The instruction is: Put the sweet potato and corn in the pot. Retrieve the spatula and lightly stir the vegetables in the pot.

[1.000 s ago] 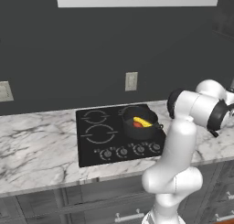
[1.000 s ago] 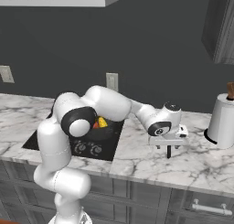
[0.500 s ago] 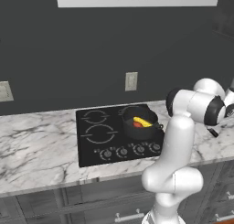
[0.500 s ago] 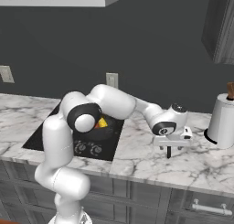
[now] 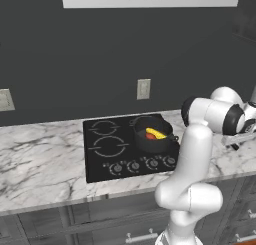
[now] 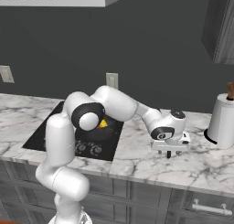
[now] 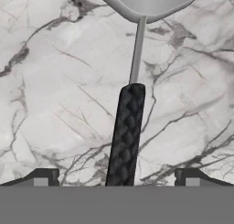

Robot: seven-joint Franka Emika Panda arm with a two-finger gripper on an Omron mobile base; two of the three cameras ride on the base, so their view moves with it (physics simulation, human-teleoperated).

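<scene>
From the left base view, the pot (image 5: 152, 133) sits on the front right burner of the cooktop (image 5: 131, 147) with the corn (image 5: 156, 133) and the sweet potato (image 5: 150, 136) already inside, so the loading step looks done; the arm's wrist has come slightly left and down over the last second. From the right base view, the gripper (image 6: 169, 153) has travelled right along the marble counter (image 6: 151, 155) toward the paper towel roll (image 6: 224, 120) and now hangs low over the stone. In the hand view, the spatula (image 7: 128, 122) lies flat on the counter, its black handle running between the wide-spread, empty jaws, so the grasp appears next.
</scene>
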